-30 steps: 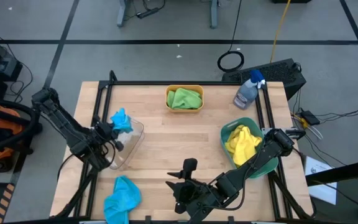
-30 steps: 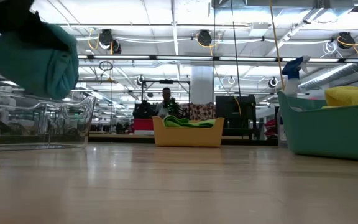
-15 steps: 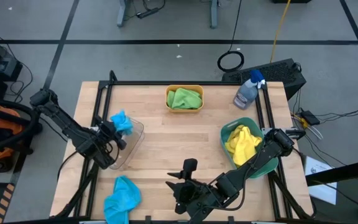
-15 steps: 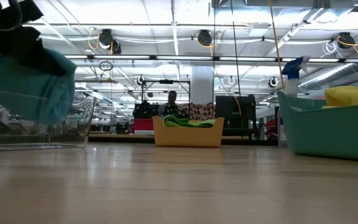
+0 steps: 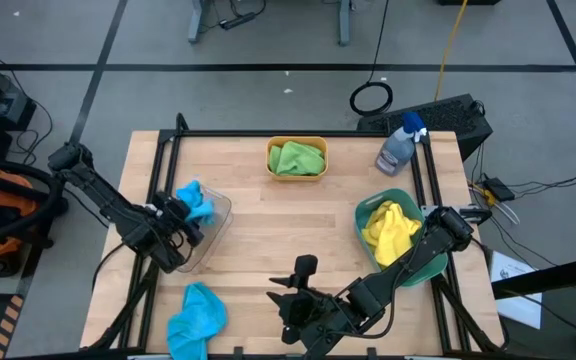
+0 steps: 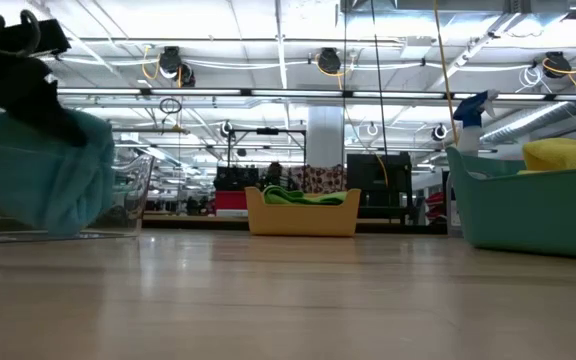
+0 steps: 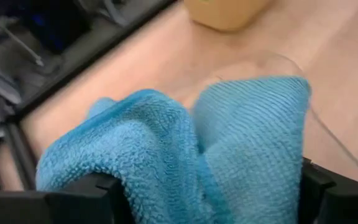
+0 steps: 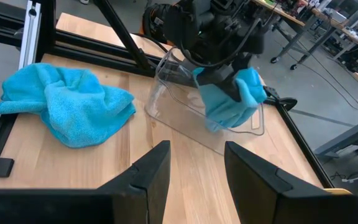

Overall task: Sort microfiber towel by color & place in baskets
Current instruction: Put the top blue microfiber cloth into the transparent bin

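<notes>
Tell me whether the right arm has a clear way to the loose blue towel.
Probably yes: the right gripper is open and faces the loose blue towel across bare wood, nothing between.

Wood table (image 5: 268, 230) w/ black frame. On it: yellow bin (image 5: 296, 158) at back, teal bin (image 5: 408, 235) right, clear bin (image 5: 208, 230) left. Also blue towel (image 5: 196, 318) at front-left corner, spray bottle (image 5: 400, 146) back right.

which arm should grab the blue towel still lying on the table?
Right. Its open gripper waits at the near edge, facing the loose blue towel. The left gripper is letting go of the other blue towel over the clear basket.
</notes>
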You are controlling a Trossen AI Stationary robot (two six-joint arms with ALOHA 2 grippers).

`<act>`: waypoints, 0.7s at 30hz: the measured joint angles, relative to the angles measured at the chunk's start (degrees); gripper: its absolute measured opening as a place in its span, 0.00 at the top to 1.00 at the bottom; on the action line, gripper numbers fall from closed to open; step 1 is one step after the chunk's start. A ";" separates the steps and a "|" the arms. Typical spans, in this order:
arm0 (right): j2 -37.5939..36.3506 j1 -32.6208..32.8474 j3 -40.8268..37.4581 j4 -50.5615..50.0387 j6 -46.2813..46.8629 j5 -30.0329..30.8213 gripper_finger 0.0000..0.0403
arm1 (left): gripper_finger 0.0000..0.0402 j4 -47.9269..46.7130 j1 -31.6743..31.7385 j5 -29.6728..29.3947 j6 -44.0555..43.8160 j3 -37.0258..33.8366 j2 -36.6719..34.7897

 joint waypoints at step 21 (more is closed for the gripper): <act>0.00 0.00 0.00 -1.01 1.49 0.02 0.64 | 0.33 7.21 0.00 20.29 8.31 4.57 -0.01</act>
